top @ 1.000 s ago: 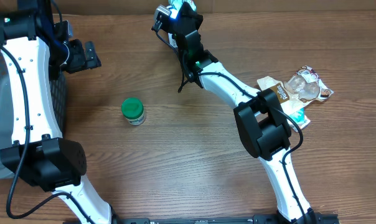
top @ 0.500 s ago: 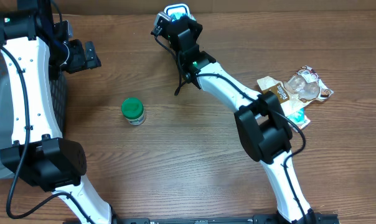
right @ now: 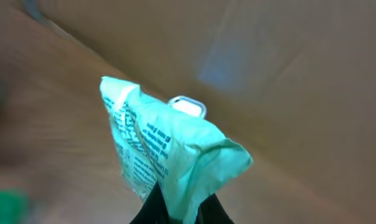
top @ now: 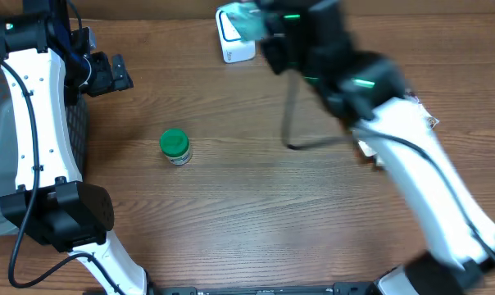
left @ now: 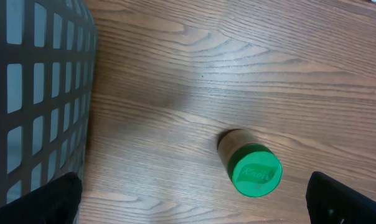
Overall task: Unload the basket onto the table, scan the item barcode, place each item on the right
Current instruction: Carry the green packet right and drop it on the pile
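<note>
Scan not yet confirmed.
My right gripper [right: 178,208] pinches the mint-green crinkled packet [right: 166,152] near the white box scanner [top: 231,51] at twelve o'clock; left gripper [left: 197,202] gapes empty.

Mint-green packet [right: 169,155], dark print; green-lidded jar [left: 256,173]; brown wood-grain table [left: 238,74]; grey grid basket [left: 32,81]

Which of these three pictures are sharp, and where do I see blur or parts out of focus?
Overhead view: the right arm is smeared by motion blur, while the green-lidded jar and the left arm are sharp. Left wrist view: sharp throughout, and the wooden table shows clear grain. Right wrist view: the pale green packet is fairly sharp, but the background behind it is blurred.
</note>
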You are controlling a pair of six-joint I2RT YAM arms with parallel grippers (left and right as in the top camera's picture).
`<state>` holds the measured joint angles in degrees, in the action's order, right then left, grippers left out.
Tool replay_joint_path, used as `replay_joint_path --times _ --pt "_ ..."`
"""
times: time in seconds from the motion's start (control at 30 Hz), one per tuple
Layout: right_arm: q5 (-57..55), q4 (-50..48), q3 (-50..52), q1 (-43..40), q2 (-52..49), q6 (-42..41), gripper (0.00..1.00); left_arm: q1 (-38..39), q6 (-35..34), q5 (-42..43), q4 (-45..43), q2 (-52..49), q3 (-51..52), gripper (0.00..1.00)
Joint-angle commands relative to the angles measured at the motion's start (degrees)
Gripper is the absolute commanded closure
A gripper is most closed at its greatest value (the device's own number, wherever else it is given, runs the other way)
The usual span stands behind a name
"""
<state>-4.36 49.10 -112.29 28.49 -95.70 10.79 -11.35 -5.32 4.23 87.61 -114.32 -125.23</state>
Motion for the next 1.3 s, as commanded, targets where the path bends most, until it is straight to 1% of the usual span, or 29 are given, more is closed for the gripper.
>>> replay_joint_path --times 0.0,0.1,0.17,0.23,0.3,0.37,0.47,0.6,0.73,0.77,0.87,0.9,0.97,1.07,1.1,1.13,1.17,1.27 --pt "15.54 6.40 -0.57 -7.41 3.93 -13.38 0.96 -0.24 1.51 -0.22 -0.07 1.51 -0.17 0.00" --pt "19.85 14.93 -0.57 -16.00 5.57 -18.12 0.96 -0.24 1.51 -0.22 -0.07 1.51 -0.17 0.01" --pt "20.04 19.87 -0.15 -21.22 5.38 -19.87 0.96 -0.24 1.49 -0.22 -0.07 1.51 -0.17 0.00" --pt "20.11 22.82 1.77 -25.97 5.18 -20.76 0.96 -0.24 1.51 -0.22 -0.07 1.51 -0.17 0.00" --pt "20.17 23.45 5.33 -30.21 5.14 -21.66 0.96 -0.24 1.51 -0.22 -0.07 1.51 -0.17 0.00" --pt "20.15 22.27 10.16 -34.32 5.14 -22.97 0.96 -0.24 1.51 -0.22 -0.07 1.51 -0.17 0.00" --pt "21.03 17.40 19.19 -40.00 5.14 -25.38 0.96 -0.24 1.51 -0.22 -0.07 1.51 -0.17 0.00" --pt "21.64 11.34 28.65 -45.33 5.14 -29.92 0.96 -0.24 1.51 -0.22 -0.07 1.51 -0.17 0.00" --pt "21.62 5.88 35.89 -49.13 5.14 -32.17 0.96 -0.24 1.51 -0.22 -0.07 1.51 -0.17 0.00" --pt "21.62 3.06 38.75 -50.31 5.14 -32.96 0.96 -0.24 1.51 -0.22 -0.07 1.51 -0.17 0.01" --pt "21.31 -1.11 42.56 -50.75 5.14 -33.53 0.96 -0.24 1.51 -0.22 -0.07 1.51 -0.17 0.00" --pt "20.94 -2.36 43.67 -50.75 5.14 -33.53 0.91 -0.24 1.51 -0.22 -0.07 1.51 -0.17 0.00" --pt "19.93 -3.93 45.13 -50.75 5.14 -33.53 0.73 -0.24 1.51 -0.22 -0.07 1.51 -0.17 0.01" --pt "16.15 -3.85 45.70 -50.75 5.14 -33.53 0.73 -0.24 1.51 -0.22 -0.07 1.51 -0.17 0.01" --pt "15.15 -3.58 45.70 -50.75 5.14 -33.53 0.71 -0.24 1.51 -0.22 -0.07 1.51 -0.17 0.00" --pt "14.36 -3.32 45.70 -50.75 5.14 -33.53 0.58 -0.24 1.51 -0.22 -0.07 1.51 -0.17 0.00" --pt "14.23 -3.13 45.70 -50.75 5.14 -33.51 0.50 -0.24 1.51 -0.22 -0.07 1.51 -0.17 0.00" --pt "14.49 -1.86 45.68 -50.75 5.16 -33.51 0.47 -0.24 1.51 -0.22 -0.07 1.51 -0.17 0.00"
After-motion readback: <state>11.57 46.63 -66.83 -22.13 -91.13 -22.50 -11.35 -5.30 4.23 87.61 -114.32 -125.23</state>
